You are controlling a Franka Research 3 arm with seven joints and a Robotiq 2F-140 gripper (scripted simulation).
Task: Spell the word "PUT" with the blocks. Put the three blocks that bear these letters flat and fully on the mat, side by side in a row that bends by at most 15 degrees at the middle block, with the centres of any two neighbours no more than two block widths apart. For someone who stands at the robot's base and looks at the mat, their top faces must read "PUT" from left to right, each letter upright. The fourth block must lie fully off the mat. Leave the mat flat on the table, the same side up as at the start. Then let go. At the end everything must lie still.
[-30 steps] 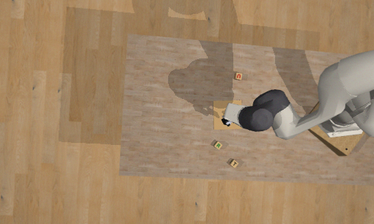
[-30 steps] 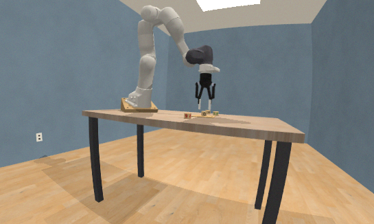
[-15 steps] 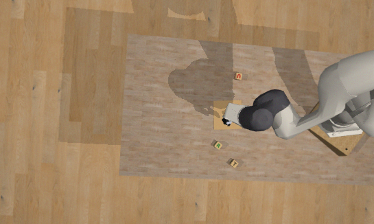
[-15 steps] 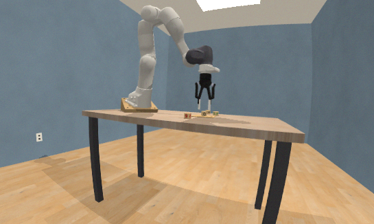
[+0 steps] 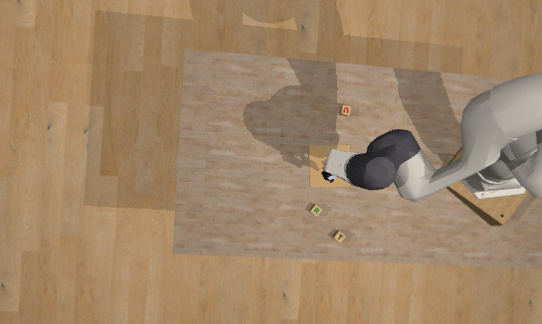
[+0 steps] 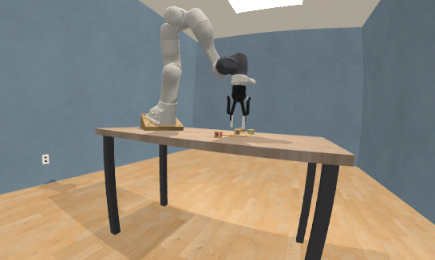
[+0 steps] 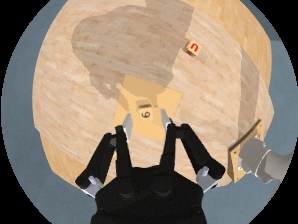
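Note:
A tan mat (image 5: 323, 165) lies mid-table, partly hidden by my wrist. In the wrist view a wooden block with a dark letter (image 7: 143, 111) lies flat on the mat (image 7: 147, 102), seen between my fingertips. My gripper (image 7: 146, 116) is partly open and hangs above that block; in the side view it (image 6: 238, 116) is clear of the table with nothing between its fingers. The U block (image 5: 345, 110), red letter, lies off the mat on the far side. The R block (image 5: 315, 210), green letter, and the T block (image 5: 339, 236) lie off the mat on the other side.
The robot's base plate (image 5: 490, 199) stands at the right end of the table. The arm reaches over the table's right half. One table edge is near the T block.

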